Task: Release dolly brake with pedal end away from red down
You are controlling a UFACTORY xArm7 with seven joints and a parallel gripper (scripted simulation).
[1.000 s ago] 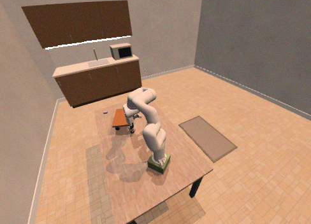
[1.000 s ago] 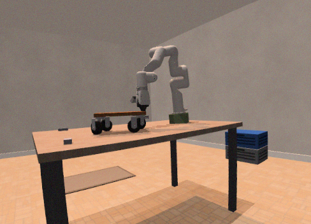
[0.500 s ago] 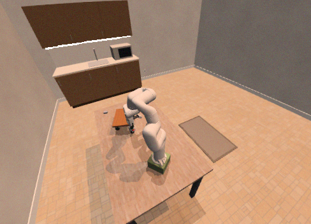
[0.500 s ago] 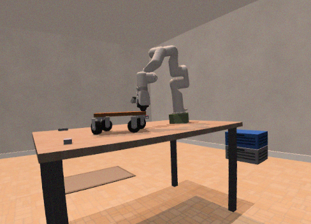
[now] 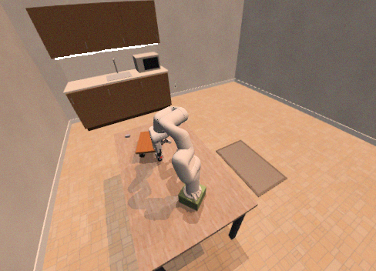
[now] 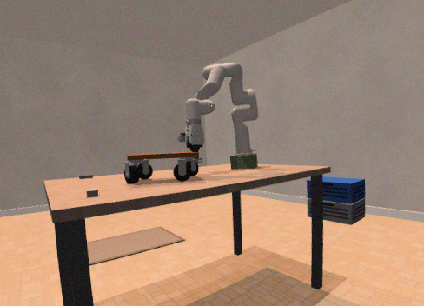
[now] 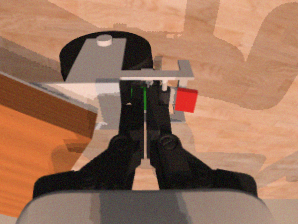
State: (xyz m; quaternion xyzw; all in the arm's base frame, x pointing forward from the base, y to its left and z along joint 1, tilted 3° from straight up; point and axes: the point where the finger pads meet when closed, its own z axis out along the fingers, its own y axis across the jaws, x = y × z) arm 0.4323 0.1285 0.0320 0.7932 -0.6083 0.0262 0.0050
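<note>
The dolly (image 5: 146,142) has an orange-brown wooden deck and black caster wheels and stands on the table; it also shows in the exterior view (image 6: 162,156) and the wrist view (image 7: 35,130). One corner caster (image 7: 105,52) carries a grey brake pedal (image 7: 160,75) with a red end (image 7: 186,100). My gripper (image 7: 145,101) is shut and empty, with its fingertips pointing down right above the pedal, beside the red end. I cannot tell whether they touch it. In the top and exterior views the gripper (image 6: 194,145) hangs at the dolly's corner nearest the arm's base.
Two small dark blocks (image 6: 91,192) (image 6: 85,176) lie near the table's far end from the arm. The arm's green base (image 6: 243,161) stands on the table. Blue and grey crates (image 6: 335,199) are stacked beyond the table. A kitchen counter (image 5: 117,95) lines the back wall.
</note>
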